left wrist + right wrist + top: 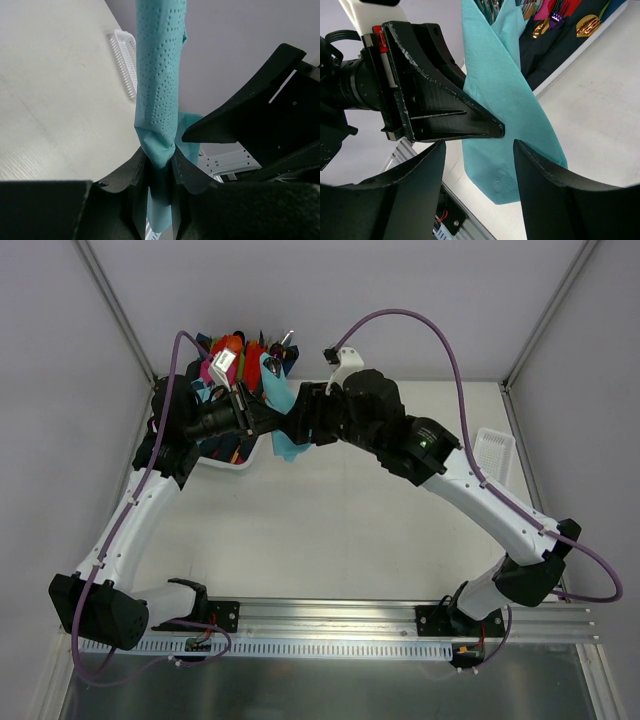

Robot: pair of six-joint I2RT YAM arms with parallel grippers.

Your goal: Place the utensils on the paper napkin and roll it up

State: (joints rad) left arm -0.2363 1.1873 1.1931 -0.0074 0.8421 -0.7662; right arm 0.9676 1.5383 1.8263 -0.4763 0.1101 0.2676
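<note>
The paper napkin [286,445], teal and folded long, hangs in the air beside the bin. My left gripper [273,423] is shut on it; in the left wrist view its jaws pinch the dotted teal paper [161,90] near one end. My right gripper [480,143] stands open right in front of the napkin [507,110], its fingers [555,190] apart and not touching the paper. The left gripper's black finger [440,107] crosses just before them. Silver utensils [491,6] stick out of one end of the napkin.
A white bin [232,462] at the back left holds coloured napkin bundles and cutlery, including gold pieces [587,25]. A small white ribbed tray [494,452] lies at the right edge of the table. Both arms meet over the table's back middle.
</note>
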